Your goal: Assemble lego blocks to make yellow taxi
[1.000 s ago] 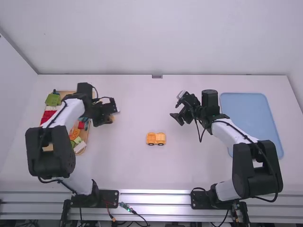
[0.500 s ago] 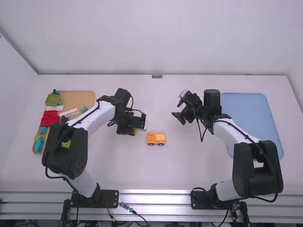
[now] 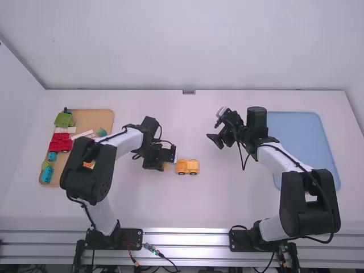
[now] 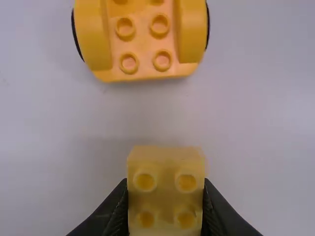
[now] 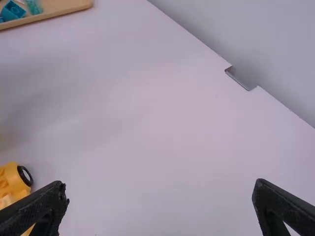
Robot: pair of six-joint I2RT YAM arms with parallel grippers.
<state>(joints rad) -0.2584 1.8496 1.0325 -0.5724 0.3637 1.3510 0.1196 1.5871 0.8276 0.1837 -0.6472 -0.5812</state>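
The brick (image 4: pixel 166 187) looked light and stiff, a hard plastic thing unlikely to squash or break under a modest pinch. The left gripper (image 4: pixel 166 199) had it clamped by two opposite sides, studs up, just left of the car (image 3: pixel 187 166) and apart from it. That was a sensible hold, since it left the studs bare; the underside would need to be free too, for seating. The smooth sides might slip or twist if the push came off-centre, so a level, square press seemed best.

The car stood upright on its wheels, studs up between two raised sides. It, too, looked light and rigid, but it could roll or skid under a sideways nudge. Its firm outer sides, above the wheels, were the place to steady it. The right gripper (image 3: pixel 214 141) was empty, its fingers spread wide, to the right of the car and farther off, and could do that steadying.

The table (image 3: pixel 125 205) was white and looked smooth, offering the car's wheels little to brace against. Well left of the car lay a tan tray (image 3: pixel 94 116) with a red piece (image 3: pixel 61 142) and a green piece (image 3: pixel 64 120); well right of it, a blue tray (image 3: pixel 307 131). A pale, plain wall (image 3: pixel 187 45) rose beyond the car, and a metal rail (image 3: pixel 187 239) ran on its near side.
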